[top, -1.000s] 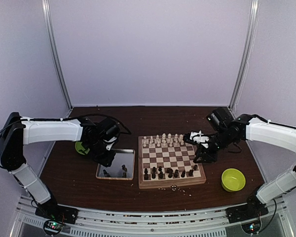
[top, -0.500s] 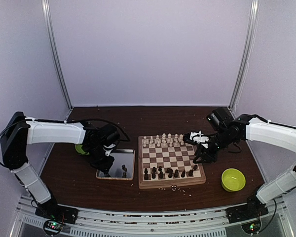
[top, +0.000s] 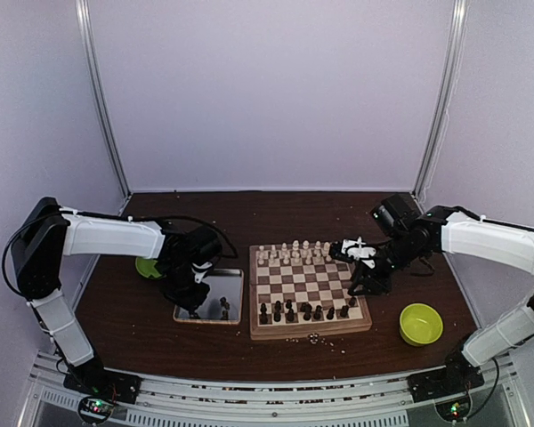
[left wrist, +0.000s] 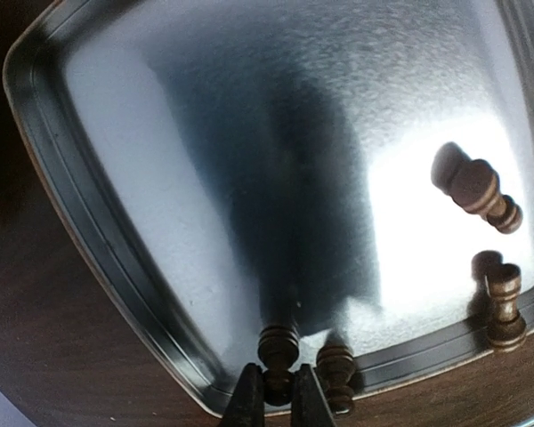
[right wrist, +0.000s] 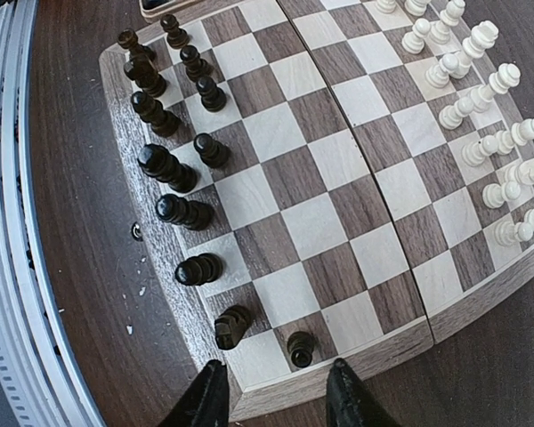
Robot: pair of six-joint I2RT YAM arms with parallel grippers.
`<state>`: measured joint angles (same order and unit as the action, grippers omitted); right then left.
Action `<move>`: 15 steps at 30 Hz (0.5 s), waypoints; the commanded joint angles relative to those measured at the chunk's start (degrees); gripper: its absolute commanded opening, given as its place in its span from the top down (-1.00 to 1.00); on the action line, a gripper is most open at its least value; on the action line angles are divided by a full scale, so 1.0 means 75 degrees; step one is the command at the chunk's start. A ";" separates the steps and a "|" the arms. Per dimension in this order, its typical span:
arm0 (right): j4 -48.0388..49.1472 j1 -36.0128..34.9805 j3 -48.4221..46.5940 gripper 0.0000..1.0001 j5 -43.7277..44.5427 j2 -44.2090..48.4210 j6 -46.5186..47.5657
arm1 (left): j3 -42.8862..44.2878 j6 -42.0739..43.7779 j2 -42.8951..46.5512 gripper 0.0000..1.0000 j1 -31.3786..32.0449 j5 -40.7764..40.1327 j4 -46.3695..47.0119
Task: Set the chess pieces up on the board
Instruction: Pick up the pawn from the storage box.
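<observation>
The dark brown table (top: 133, 334) carries a wooden chessboard (top: 285, 332) in the middle, and a silver metal tray (top: 209, 289) lies just beside the board's left edge.

The left gripper (left wrist: 277, 405) is down at the near rim of the tray. Its two fingers are closed together on the top of a small dark chessman (left wrist: 278, 349), which stands upright between them. A second dark chessman (left wrist: 336, 375) stands just beside it, at the same rim. Two other dark pieces are at the right side of the tray: one lies on its side (left wrist: 477, 190), and one (left wrist: 504, 307) is near the rim.

The right gripper (right wrist: 274, 396) hangs above the right near corner of the board. Its fingers are apart and nothing is between them.

On the board, the dark chessmen (right wrist: 165, 165) stand in the two rows along the near edge, and some squares there are without a piece. The pale chessmen (right wrist: 481, 98) fill the far rows.

One green bowl (top: 421, 324) sits on the table to the right of the board, and another green bowl (top: 145, 267) is partly hidden behind the left arm.
</observation>
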<state>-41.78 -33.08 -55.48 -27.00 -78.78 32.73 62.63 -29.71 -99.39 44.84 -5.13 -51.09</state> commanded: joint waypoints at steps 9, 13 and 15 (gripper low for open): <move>-0.0071 0.0028 -0.0030 0.26 0.0004 -0.0191 0.0006 | -0.0472 0.0883 0.0466 1.00 -0.0841 0.1715 0.1847; -0.0110 0.0028 -0.0044 0.25 0.0015 -0.0255 0.0007 | -0.0292 0.0965 0.0250 1.00 -0.0998 0.2394 0.2434; -0.0107 0.0028 -0.0045 0.26 0.0005 -0.0255 -0.0004 | -0.0085 0.0942 0.0141 1.00 -0.0997 0.2641 0.2516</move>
<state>-42.02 -33.06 -55.51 -26.98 -80.20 32.82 59.75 -24.18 -97.30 37.43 7.42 -39.00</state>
